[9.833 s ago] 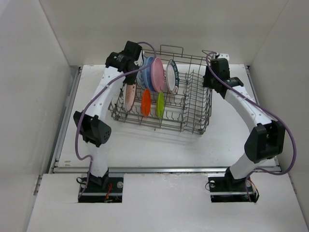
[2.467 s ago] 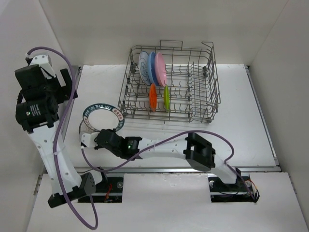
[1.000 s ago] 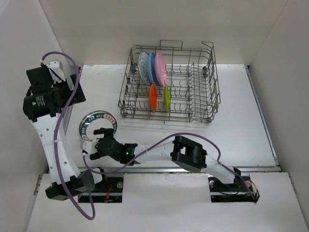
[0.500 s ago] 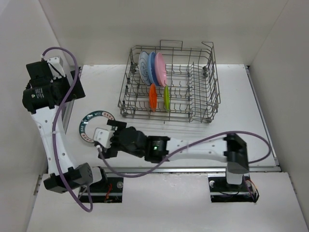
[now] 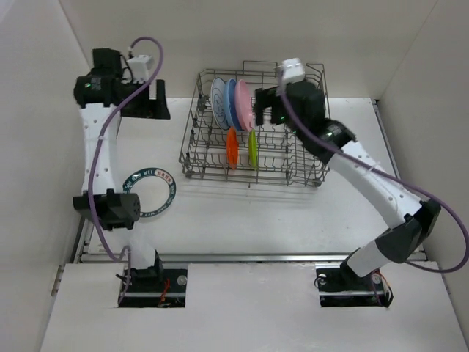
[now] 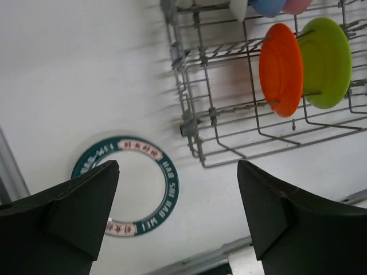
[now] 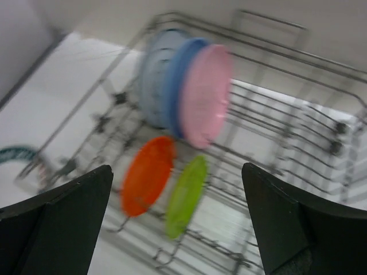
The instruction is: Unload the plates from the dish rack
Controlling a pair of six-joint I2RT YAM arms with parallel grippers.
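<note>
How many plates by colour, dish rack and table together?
Patterned white round plate, in the grey wire dish rack: 1
Light blue round plate, in rack: 1
Pink round plate, in rack: 1
Small orange round plate, in rack: 1
Small yellow-green round plate, in rack: 1
Dark-green-rimmed white round plate, flat on the table: 1
Total: 6

Dish rack [image 5: 293, 150] right half is offering room from above, tines only. Pink plate [image 5: 242, 105], orange plate [image 5: 231, 147] and yellow-green plate [image 5: 253, 148] are crowding its left half. Green-rimmed plate [image 5: 149, 193] is lying flat on table [image 5: 256, 214], left of rack.
</note>
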